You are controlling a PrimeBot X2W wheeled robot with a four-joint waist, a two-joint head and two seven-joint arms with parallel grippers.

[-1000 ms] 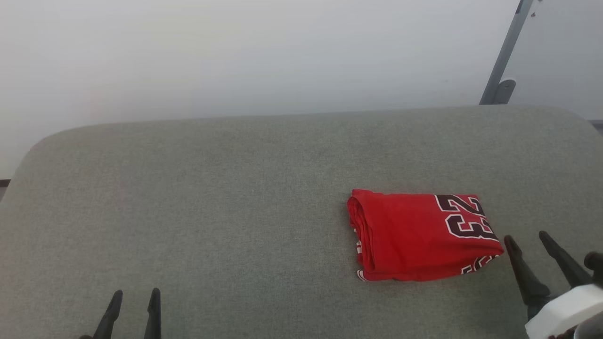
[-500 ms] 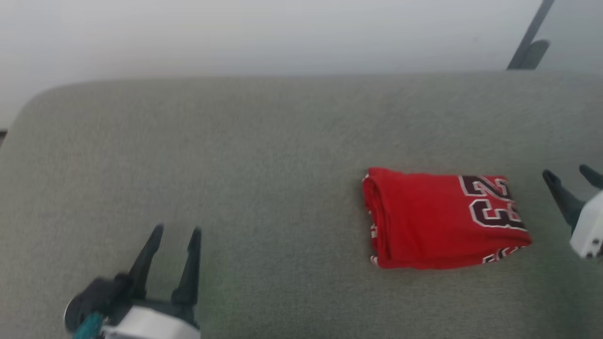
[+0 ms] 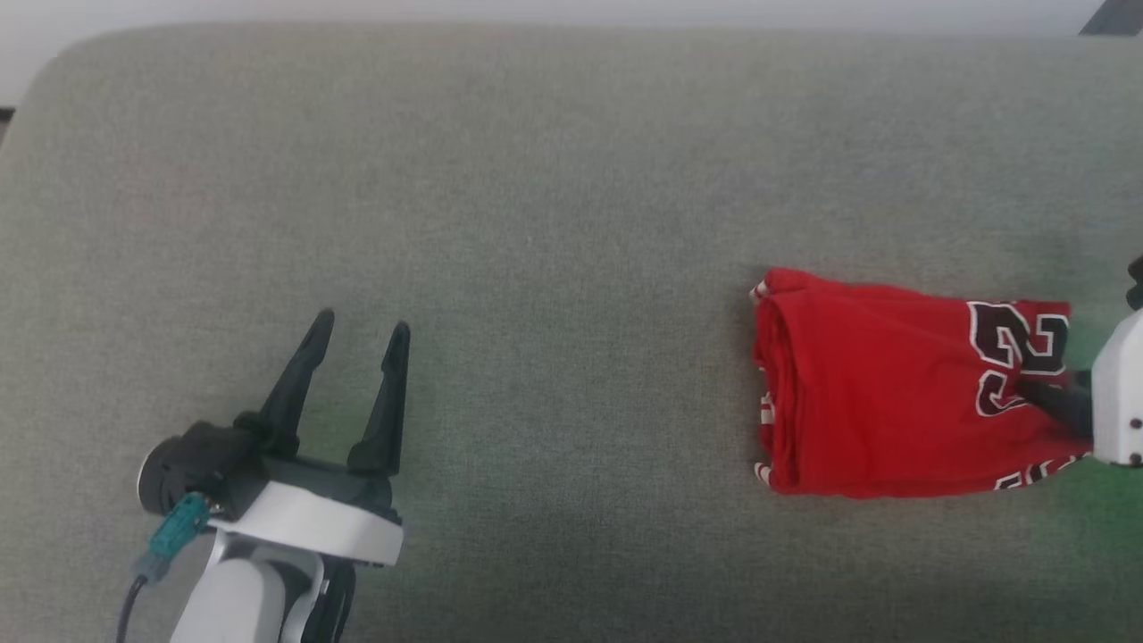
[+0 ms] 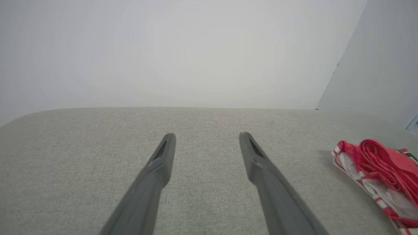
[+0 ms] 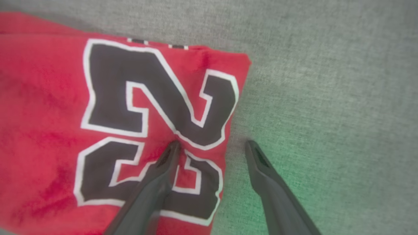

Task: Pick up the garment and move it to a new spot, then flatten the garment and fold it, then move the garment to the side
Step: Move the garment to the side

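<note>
The red basketball shorts (image 3: 884, 393) lie folded into a compact rectangle on the right-hand part of the grey fabric-covered counter (image 3: 571, 179). The rolled, layered fold faces the robot's left. The black, white-edged number 23 (image 3: 1018, 357) is on top at the end towards the robot's right.

The right pincer (image 5: 213, 143) is open and straddles that numbered end. In the right wrist view, one finger (image 5: 153, 186) lies over the fabric with its tip between the two digits, where the cloth puckers slightly. The other finger (image 5: 274, 189) is over bare counter just beside the shorts' edge. In the head view, one dark finger (image 3: 1054, 402) reaches in from the right edge across the number. Nothing is clamped between the jaws.

The left pincer (image 3: 362, 321) is also open and holds nothing. It sits over bare counter at the lower left, well apart from the shorts. In the left wrist view the shorts (image 4: 385, 169) are off to the right of its fingers (image 4: 156, 169), showing the red folds and white striped trim.
</note>
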